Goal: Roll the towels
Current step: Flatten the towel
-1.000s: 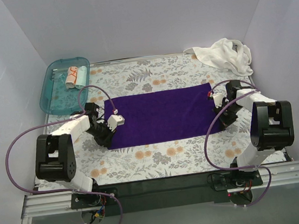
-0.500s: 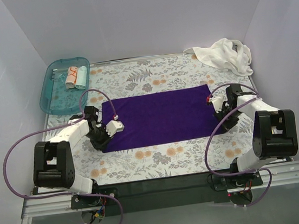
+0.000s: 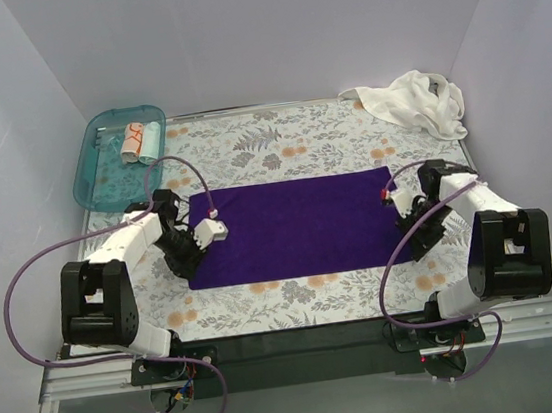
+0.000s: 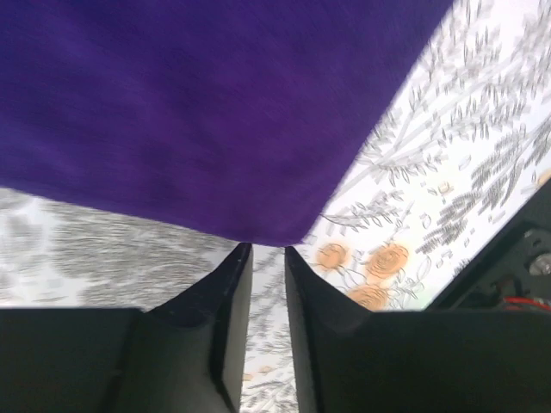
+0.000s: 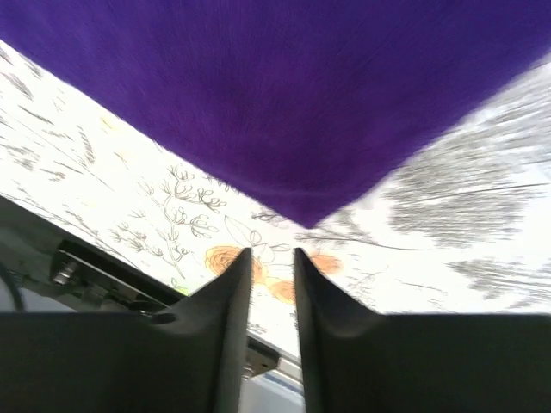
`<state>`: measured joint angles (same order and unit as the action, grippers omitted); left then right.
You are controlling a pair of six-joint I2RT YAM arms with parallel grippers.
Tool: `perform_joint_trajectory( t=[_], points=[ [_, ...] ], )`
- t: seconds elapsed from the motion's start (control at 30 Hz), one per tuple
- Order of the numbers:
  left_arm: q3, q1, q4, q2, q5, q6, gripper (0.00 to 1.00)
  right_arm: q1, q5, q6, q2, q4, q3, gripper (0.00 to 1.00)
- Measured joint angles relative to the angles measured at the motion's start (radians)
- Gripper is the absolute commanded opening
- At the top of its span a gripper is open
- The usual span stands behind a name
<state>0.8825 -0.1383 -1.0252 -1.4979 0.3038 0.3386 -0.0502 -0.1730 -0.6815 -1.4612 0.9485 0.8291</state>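
Dark purple cloth towel (image 3: 294, 226) lay flat; barely parted left gripper (image 4: 269, 248) met one near corner, hold unclear; right gripper (image 5: 271, 251), likewise parted, empty, just off the other.

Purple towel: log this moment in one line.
purple towel: flat, unrolled | left tool: narrow gap, at near-left corner, grip unclear | right tool: narrow gap, corner just beyond tips | white towel: crumpled, far right
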Motion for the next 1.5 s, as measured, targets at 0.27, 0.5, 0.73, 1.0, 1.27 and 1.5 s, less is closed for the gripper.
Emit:
perform_joint_trajectory(
  t=[0.27, 0.5, 0.73, 1.0, 1.27, 1.5],
  points=[
    [0.215, 0.0, 0.011, 0.001, 0.084, -0.058, 0.35, -0.001, -0.09, 0.054, -0.021, 0.014, 0.373, 0.32],
    [0.37, 0.006, 0.14, -0.068, 0.107, -0.177, 0.37, -0.009, -0.136, 0.137, -0.268, -0.02, 0.626, 0.29],
    [0.437, 0.055, 0.269, -0.241, 0.108, -0.299, 0.42, -0.01, -0.153, 0.213, -0.499, -0.053, 0.771, 0.37],
    [0.483, 0.112, 0.293, -0.33, 0.108, -0.359, 0.5, -0.009, -0.142, 0.288, -0.612, -0.104, 0.874, 0.42],
    [0.531, 0.112, 0.303, -0.34, 0.108, -0.362, 0.53, -0.01, -0.141, 0.317, -0.726, -0.132, 0.912, 0.24],
    [0.54, 0.117, 0.299, -0.408, 0.107, -0.361, 0.52, -0.01, -0.143, 0.338, -0.751, -0.144, 0.919, 0.3]
  ],
)
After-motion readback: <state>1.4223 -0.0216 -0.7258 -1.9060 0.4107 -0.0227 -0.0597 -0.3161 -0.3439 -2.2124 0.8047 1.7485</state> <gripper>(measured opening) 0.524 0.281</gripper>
